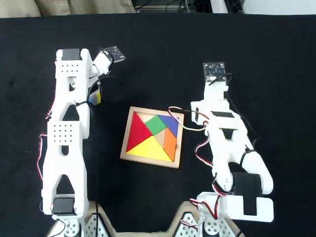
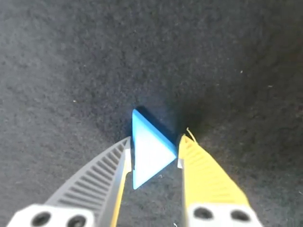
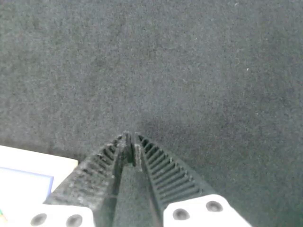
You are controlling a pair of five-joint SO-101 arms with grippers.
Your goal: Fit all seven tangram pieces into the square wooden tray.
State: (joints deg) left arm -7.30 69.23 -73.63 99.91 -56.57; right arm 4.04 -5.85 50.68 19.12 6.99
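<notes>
- The square wooden tray (image 1: pixel 126 133) lies at the centre of the high view on the black cloth table (image 1: pixel 158 49), turned slightly from square with the frame.
- Inside the tray, a red triangle (image 1: pixel 137 133) fills the left part and a yellow triangle (image 1: pixel 148 149) the bottom part.
- A green square (image 1: pixel 156 124) sits in the upper middle. A blue piece (image 1: pixel 171 122) lies at the upper right and an orange piece (image 1: pixel 170 142) along the right side.
- Pale wood-coloured patches show at the tray's upper left and near its middle. Whether these are bare floor or a piece cannot be told.
- The left gripper (image 2: pixel 155 142) stands to the upper left of the tray in the high view and well apart from it. It is closed on a small blue triangle (image 2: pixel 149 151).
- The grey finger (image 2: pixel 111 165) presses one side of that triangle and the yellow finger (image 2: pixel 203 170) the other, down at the cloth.
- The right gripper (image 3: pixel 130 146) has its black fingers pressed together with nothing between them, over bare cloth.
- A corner of the tray shows at the lower left of the right wrist view, just beside that gripper.
</notes>
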